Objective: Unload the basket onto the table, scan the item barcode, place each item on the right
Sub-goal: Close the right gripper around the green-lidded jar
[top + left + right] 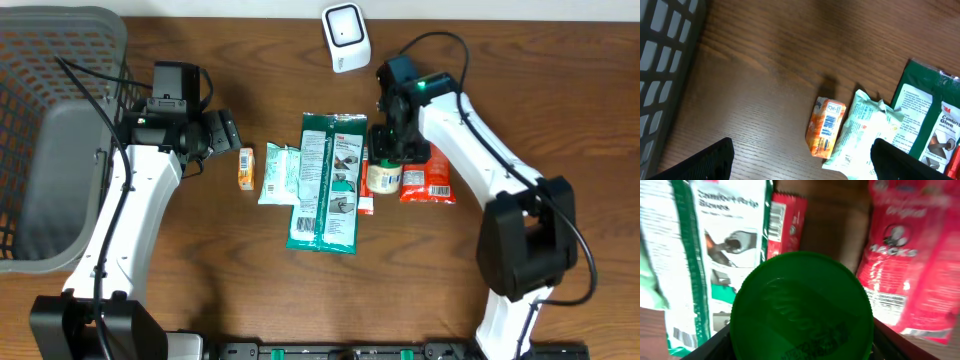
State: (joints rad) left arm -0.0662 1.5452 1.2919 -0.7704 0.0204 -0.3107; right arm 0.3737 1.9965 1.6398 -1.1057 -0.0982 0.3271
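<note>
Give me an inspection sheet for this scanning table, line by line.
Surface: wooden table, no spills seen.
Job's things: white scanner at far edge; jar with green lid.
Clutter: orange box, pale packet, green glove pack, red bar, red bag.
Grippers: left gripper open, near orange box; right gripper shut on jar.
Cables: black cable loops off right arm; second cable crosses basket.
Surroundings: gray basket at left.

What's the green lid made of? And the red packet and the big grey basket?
The green lid looks like smooth, slightly glossy plastic, because it has raised moulded marks on top. The red packet seems to be thin shiny plastic film, as it is crinkled with bright glints. The grey basket looks like matte hard plastic, moulded in a grid of holes.
</note>
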